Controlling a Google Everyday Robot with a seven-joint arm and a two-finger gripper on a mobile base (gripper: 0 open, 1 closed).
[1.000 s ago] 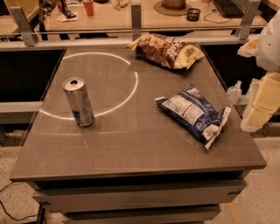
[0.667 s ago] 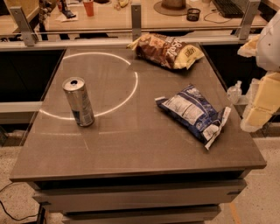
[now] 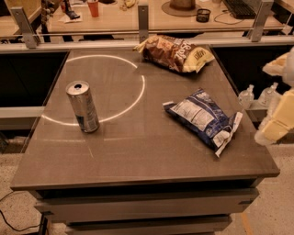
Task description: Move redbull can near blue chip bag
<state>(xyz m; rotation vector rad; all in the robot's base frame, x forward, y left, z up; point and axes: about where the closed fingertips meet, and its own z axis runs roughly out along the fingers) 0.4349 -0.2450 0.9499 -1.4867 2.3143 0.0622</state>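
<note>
The redbull can (image 3: 83, 106) stands upright on the left part of the brown table (image 3: 138, 156), silver with dark blue panels low on its body. The blue chip bag (image 3: 203, 118) lies flat on the right part of the table, well apart from the can. My gripper (image 3: 277, 124) hangs at the right edge of the view, beyond the table's right side and just right of the blue chip bag, far from the can. It touches nothing on the table.
A brown and yellow chip bag (image 3: 177, 53) lies at the table's back right. A bright ring of light (image 3: 138, 92) marks the tabletop behind the can. A railing and a desk with clutter (image 3: 138, 13) run behind the table. Plastic bottles (image 3: 248, 95) stand right of the table.
</note>
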